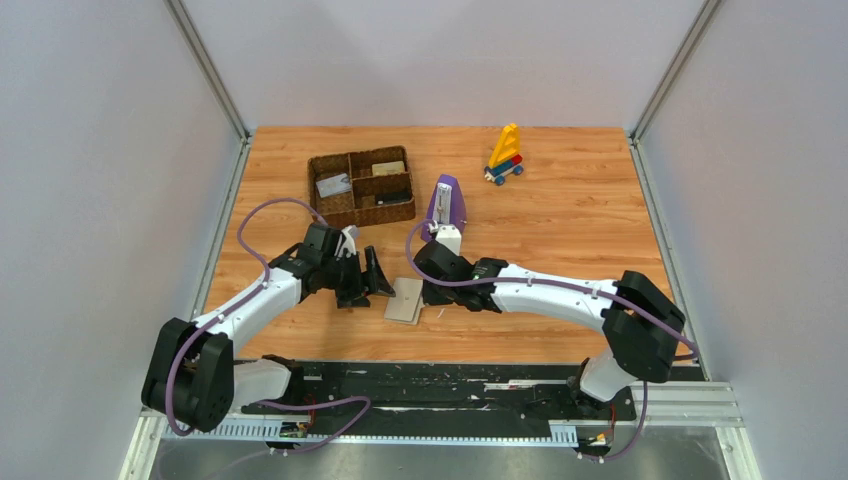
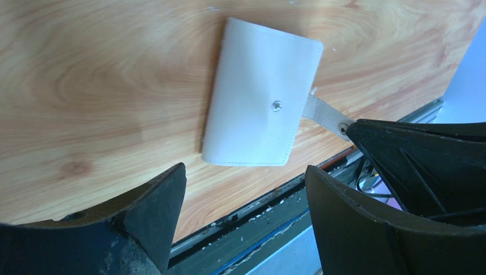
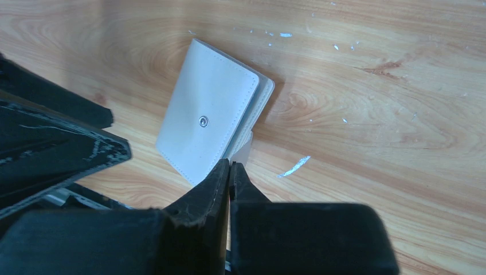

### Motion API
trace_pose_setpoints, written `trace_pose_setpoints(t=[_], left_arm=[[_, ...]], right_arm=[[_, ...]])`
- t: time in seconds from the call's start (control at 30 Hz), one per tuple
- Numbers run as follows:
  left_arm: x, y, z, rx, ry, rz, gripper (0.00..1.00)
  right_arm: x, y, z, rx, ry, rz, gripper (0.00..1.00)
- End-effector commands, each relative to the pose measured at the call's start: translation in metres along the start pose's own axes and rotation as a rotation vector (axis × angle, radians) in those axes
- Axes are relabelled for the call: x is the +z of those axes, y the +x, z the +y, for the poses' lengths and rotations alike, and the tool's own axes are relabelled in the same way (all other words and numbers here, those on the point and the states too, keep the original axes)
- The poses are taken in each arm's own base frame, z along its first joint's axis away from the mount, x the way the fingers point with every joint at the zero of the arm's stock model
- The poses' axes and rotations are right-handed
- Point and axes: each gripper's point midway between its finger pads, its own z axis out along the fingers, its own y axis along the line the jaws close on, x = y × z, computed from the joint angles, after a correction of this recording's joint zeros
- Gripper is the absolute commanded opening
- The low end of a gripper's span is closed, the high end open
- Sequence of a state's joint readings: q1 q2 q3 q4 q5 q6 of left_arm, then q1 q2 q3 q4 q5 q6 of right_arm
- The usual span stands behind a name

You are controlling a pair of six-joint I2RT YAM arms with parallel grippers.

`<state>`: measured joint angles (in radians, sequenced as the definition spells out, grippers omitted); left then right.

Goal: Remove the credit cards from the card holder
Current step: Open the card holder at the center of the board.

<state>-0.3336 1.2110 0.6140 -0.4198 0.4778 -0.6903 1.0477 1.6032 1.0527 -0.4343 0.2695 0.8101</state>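
The closed card holder (image 1: 405, 300) lies on the table (image 1: 580, 220) near the middle of its near edge, between both arms. The right gripper (image 3: 229, 166) is clenched on its snap strap (image 2: 321, 112). The left gripper (image 2: 246, 172) hangs just beside it, jaws spread, grasping nothing.

I'm looking into robot lab test cell: plain white panels (image 1: 100, 150) closing in wood-grain table (image 1: 580, 230), metal frame posts (image 1: 205, 65) running up corners, two arms (image 1: 250, 300) sitting bolted to black rail (image 1: 450, 385).
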Motion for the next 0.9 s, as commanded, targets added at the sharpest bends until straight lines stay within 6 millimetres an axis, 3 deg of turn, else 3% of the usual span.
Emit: trace_pose_setpoints(t=[0.0,0.33,0.67,0.87], left_arm=[[0.001,-0.015,-0.035,0.143,0.052,-0.055,0.85],[0.026,-0.013,-0.045,0.232,0.014,0.004,0.88],[0.034,-0.013,-0.059,0.281,0.047,0.016,0.9],[0.037,-0.014,-0.058,0.288,0.044,0.016,0.9]], right_arm=[[-0.02,-0.029,0.019,0.035,-0.134,-0.099,0.0],[-0.027,-0.035,0.009,0.055,-0.15,-0.119,0.0],[-0.038,-0.043,0.011,0.074,-0.184,-0.145,0.0],[-0.039,-0.045,0.012,0.081,-0.191,-0.148,0.0]])
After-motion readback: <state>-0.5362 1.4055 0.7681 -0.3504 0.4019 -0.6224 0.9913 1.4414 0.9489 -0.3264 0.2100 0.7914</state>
